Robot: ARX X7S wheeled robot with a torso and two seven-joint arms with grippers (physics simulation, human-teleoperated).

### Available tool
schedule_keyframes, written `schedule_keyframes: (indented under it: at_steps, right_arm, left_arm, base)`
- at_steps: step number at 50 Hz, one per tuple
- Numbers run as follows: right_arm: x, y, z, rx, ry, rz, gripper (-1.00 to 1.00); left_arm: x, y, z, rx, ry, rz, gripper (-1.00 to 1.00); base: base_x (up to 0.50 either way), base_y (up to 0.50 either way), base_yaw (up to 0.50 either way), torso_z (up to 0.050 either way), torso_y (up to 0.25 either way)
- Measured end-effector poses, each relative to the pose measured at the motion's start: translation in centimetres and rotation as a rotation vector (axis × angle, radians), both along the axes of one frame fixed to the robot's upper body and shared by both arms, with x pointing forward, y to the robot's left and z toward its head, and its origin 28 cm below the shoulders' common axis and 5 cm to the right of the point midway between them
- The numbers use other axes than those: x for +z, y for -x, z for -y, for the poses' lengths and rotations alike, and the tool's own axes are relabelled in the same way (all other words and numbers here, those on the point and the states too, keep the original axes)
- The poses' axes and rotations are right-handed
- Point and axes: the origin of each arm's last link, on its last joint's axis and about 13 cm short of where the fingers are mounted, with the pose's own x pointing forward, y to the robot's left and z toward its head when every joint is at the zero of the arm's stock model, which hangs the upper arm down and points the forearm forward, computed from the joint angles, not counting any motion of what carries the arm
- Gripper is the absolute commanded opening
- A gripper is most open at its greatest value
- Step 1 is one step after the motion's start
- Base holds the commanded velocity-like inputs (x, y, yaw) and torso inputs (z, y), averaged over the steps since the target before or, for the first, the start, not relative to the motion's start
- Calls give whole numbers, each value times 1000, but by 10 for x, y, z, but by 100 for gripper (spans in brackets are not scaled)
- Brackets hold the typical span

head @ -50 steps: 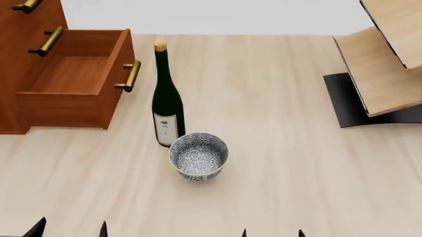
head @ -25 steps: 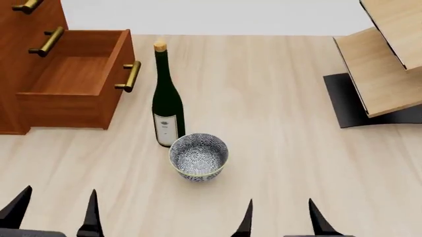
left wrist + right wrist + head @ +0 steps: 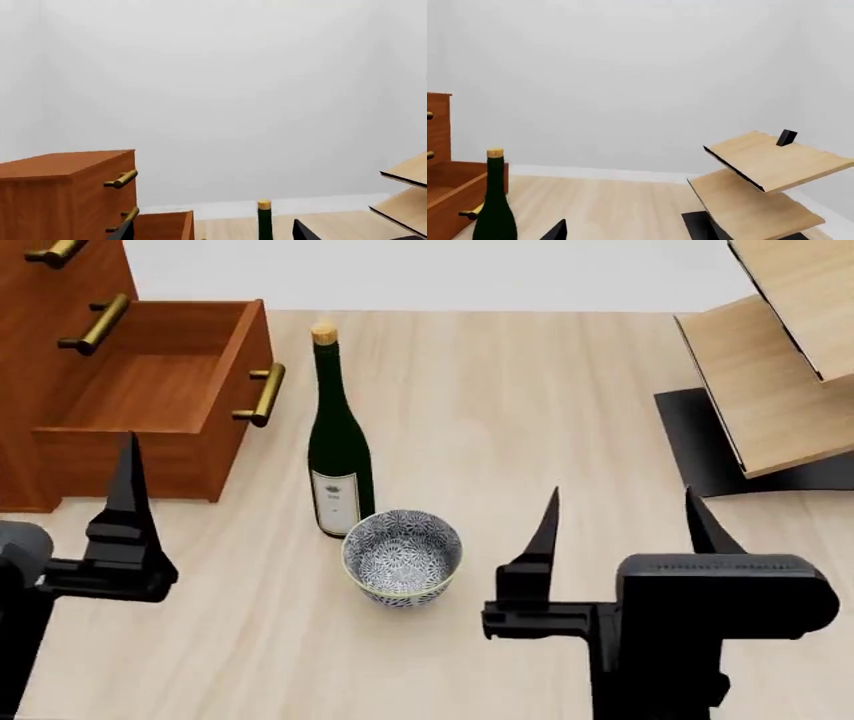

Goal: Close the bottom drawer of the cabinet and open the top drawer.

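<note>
Standing pulled out ahead of the open, empty left end effector point(image 3: 80, 490), the bottom drawer point(image 3: 160, 400); right end effector point(image 3: 621, 530) open, empty.

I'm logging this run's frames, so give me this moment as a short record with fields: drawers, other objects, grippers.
bottom drawer: pulled out of the cabinet, inside bare
middle drawer: shut
top drawer: shut, only partly in view
wine bottle: upright, beside the open drawer's front
patterned bowl: on the table just in front of the bottle
plywood rack: at the table's right
left gripper: holds nothing, open
right gripper: open, empty
</note>
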Motion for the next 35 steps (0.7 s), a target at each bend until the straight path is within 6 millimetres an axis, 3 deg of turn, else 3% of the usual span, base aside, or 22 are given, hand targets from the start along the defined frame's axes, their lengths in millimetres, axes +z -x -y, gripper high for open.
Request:
schedule_keyframes:
  at_steps: [16, 26, 35]
  right_arm:
    - [38, -18, 8, -21, 1, 42, 100]
    - [45, -23, 9, -24, -2, 21, 100]
    - [46, -24, 10, -28, -6, 12, 100]
  left_arm:
    - [71, -16, -6, 21, -14, 214, 100]
    - [111, -14, -7, 17, -17, 341, 100]
    - [132, -8, -7, 7, -23, 404, 100]
  base:
    - [0, 0, 0, 0, 0]
    - [0, 0, 0, 0, 0]
    - [0, 0, 0, 0, 0]
